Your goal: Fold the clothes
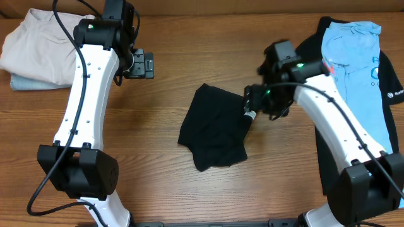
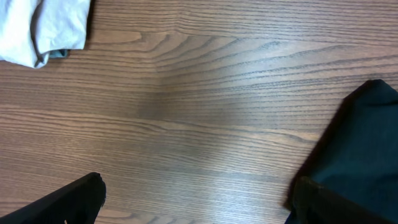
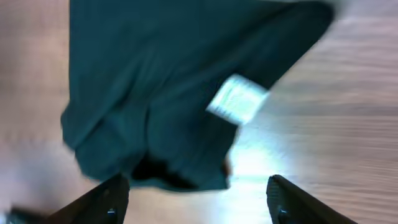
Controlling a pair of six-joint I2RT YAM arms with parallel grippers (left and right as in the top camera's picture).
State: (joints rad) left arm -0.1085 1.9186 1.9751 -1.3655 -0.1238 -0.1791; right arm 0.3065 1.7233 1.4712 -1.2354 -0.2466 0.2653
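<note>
The black T-shirt (image 1: 213, 126) lies folded into a compact bundle at the table's middle. It also shows in the right wrist view (image 3: 168, 93) with its small white neck tag (image 3: 236, 99), and at the right edge of the left wrist view (image 2: 367, 149). My right gripper (image 1: 251, 104) hovers at the bundle's right edge, partly open and closing, with the cloth lying beyond its fingertips (image 3: 196, 196). My left gripper (image 1: 144, 64) is open and empty over bare wood at the back left (image 2: 196, 202). A light blue printed tee (image 1: 353, 69) lies on a black shirt with a white sleeve logo (image 1: 391, 88) at the right.
A beige folded garment (image 1: 38, 44) sits on a pale blue folded garment (image 1: 25, 82) at the back left corner; its pale edge shows in the left wrist view (image 2: 43, 28). The wooden table (image 1: 164, 183) shows bare wood between the piles.
</note>
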